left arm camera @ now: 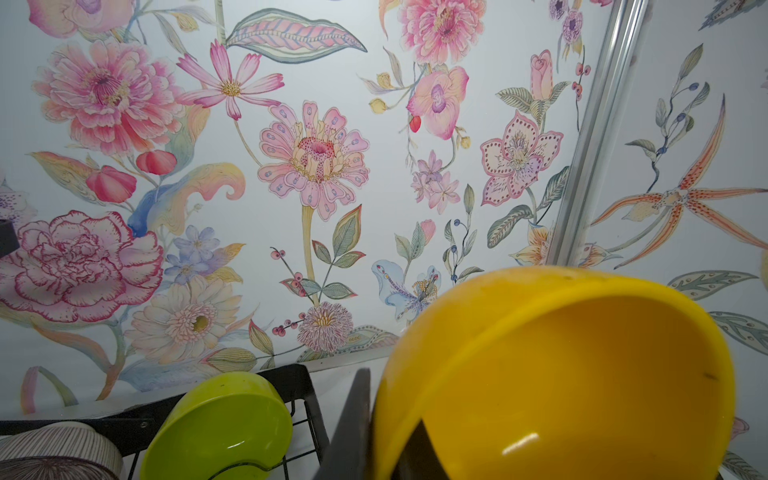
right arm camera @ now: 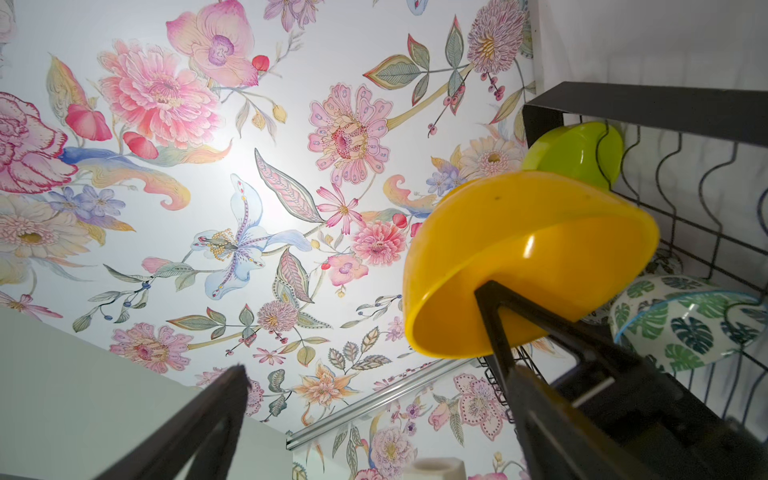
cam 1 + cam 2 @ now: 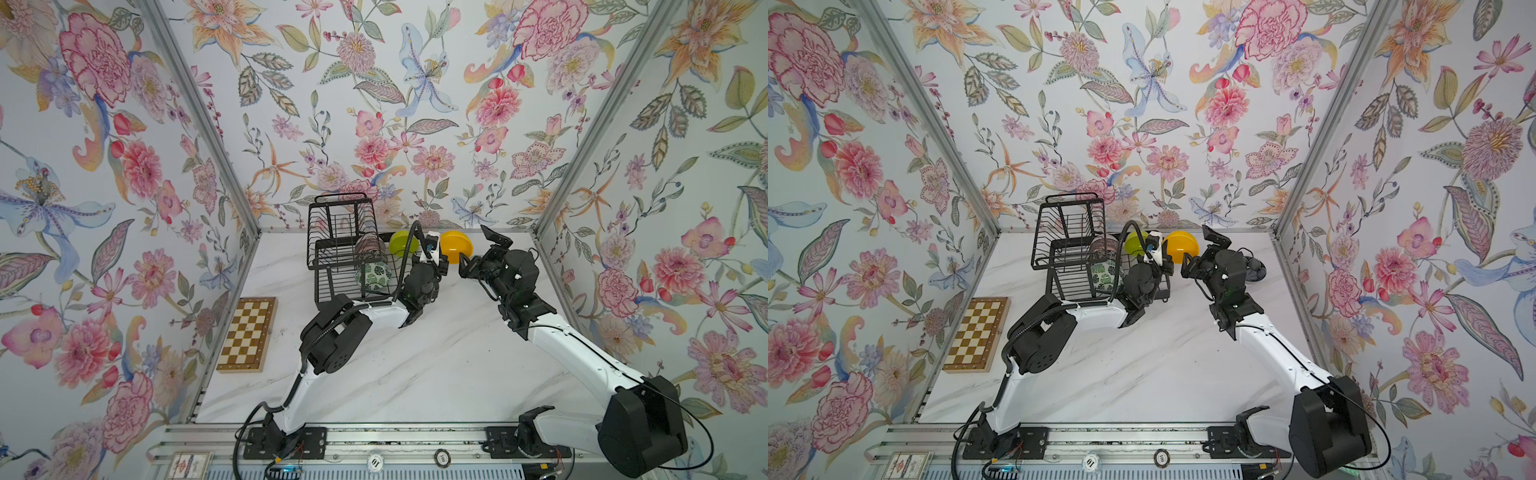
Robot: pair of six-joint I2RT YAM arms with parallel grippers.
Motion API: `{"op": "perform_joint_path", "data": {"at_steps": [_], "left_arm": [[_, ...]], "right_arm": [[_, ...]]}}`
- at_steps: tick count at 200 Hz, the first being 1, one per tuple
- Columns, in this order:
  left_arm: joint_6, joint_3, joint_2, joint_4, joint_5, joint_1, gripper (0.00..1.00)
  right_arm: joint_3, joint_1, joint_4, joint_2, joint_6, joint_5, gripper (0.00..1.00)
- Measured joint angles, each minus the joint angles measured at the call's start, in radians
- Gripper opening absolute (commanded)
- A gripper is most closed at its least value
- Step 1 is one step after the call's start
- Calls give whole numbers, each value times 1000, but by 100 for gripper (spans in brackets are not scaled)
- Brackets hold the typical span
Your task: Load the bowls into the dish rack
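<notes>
My left gripper (image 3: 436, 254) (image 1: 382, 449) is shut on the rim of the orange-yellow bowl (image 3: 456, 247) (image 1: 561, 374), holding it tipped on edge just right of the black wire dish rack (image 3: 332, 232) (image 3: 1054, 232). In the rack's lower tray stand a lime green bowl (image 3: 400, 242) (image 1: 220, 428), a pink ribbed bowl (image 3: 370, 247) and a green-leaf bowl (image 3: 374, 274) (image 2: 681, 324). My right gripper (image 3: 478, 251) (image 2: 378, 374) is open close beside the orange-yellow bowl (image 2: 532, 257), with nothing between its fingers.
A brown-and-cream chessboard (image 3: 248, 334) lies on the marble table at the left wall. In a top view a dark bowl (image 3: 1255, 269) shows partly behind my right wrist near the right wall. The floral back wall stands right behind the rack.
</notes>
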Motion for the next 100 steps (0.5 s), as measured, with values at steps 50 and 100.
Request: {"op": "perform_joint_path", "data": {"at_steps": [50,100], "left_arm": [[17,-60,0,60,-16,-11,0],[26,-83,-2,92,-46,-14,0]], "right_arm": [[24,8,61,79,14,48,77],[72,31,105,162,22,57,48]]}}
